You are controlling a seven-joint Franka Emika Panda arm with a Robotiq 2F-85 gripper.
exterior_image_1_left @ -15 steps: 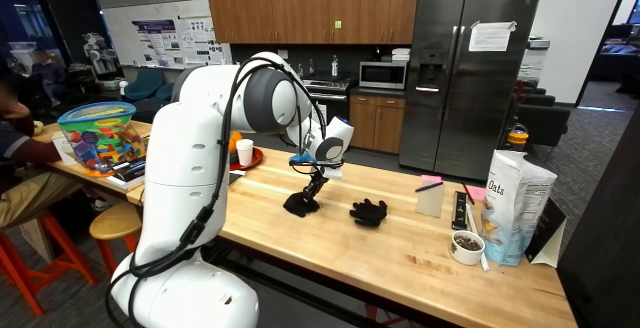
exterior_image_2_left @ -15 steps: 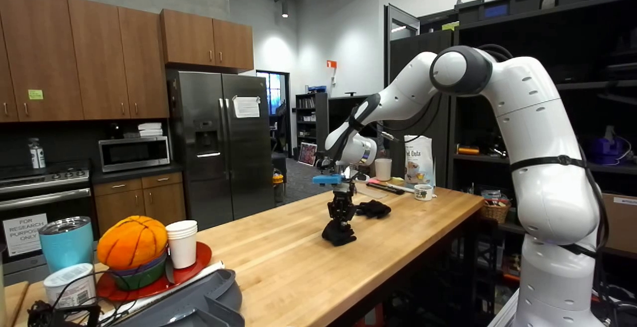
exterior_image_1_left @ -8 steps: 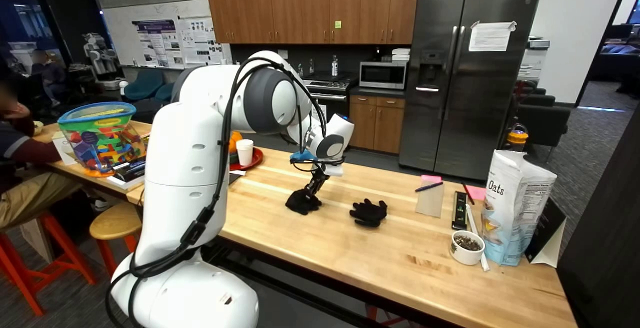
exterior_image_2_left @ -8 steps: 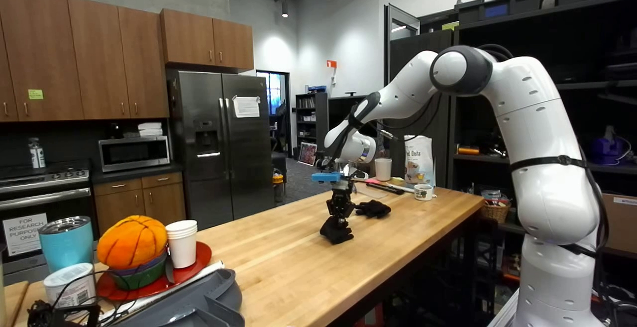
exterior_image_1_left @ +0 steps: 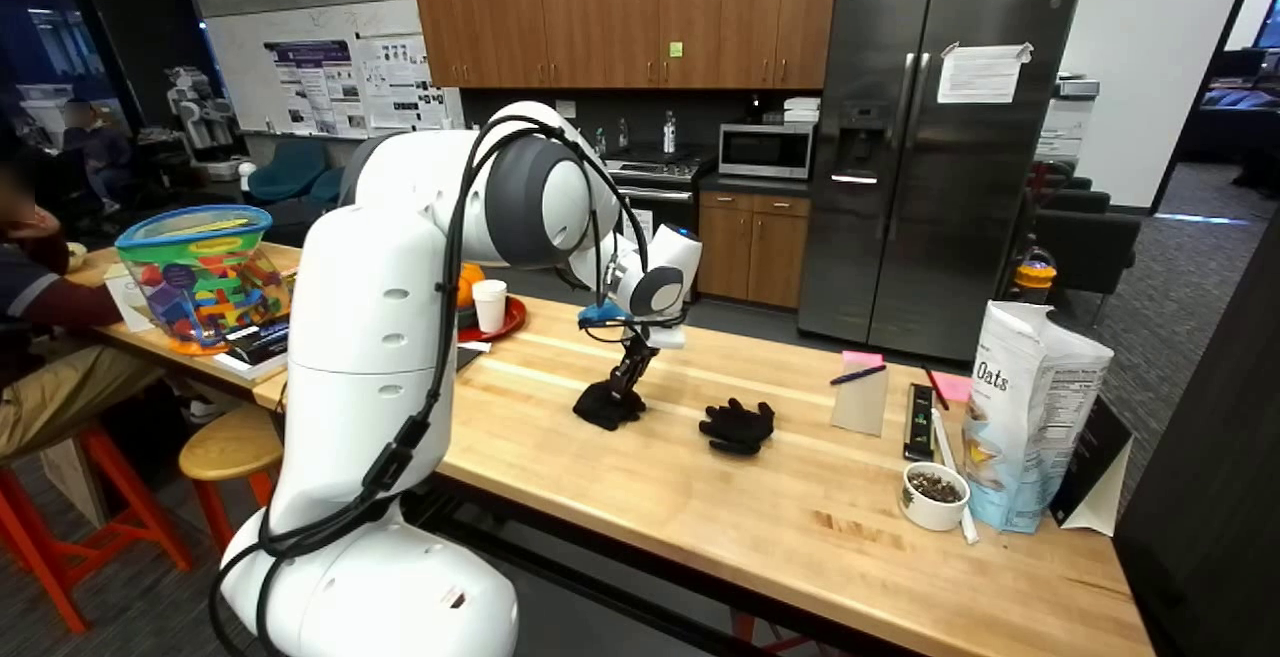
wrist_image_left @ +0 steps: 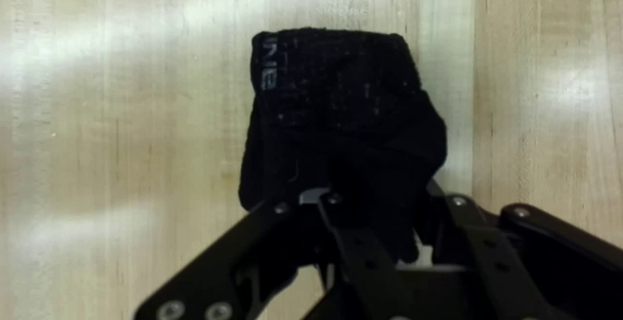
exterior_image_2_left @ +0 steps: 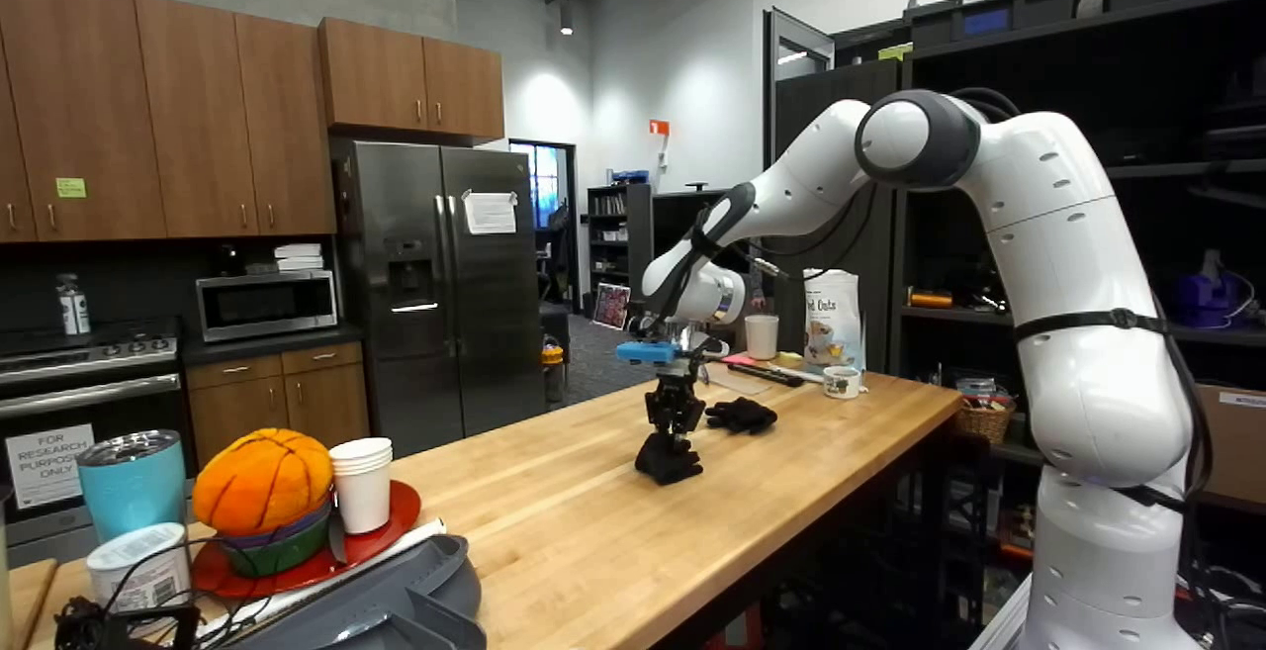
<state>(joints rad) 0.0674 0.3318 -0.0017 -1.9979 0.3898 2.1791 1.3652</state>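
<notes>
Glove, wrist view: at the tabletop, under the gripper, straddled by parted fingertips, presumably for two-sided hold on limp cloth; grasped or loose, impossible to tell. In an exterior view: spare glove near, splayed. In an exterior view: oats farther along, probably set aside for working room.
</notes>
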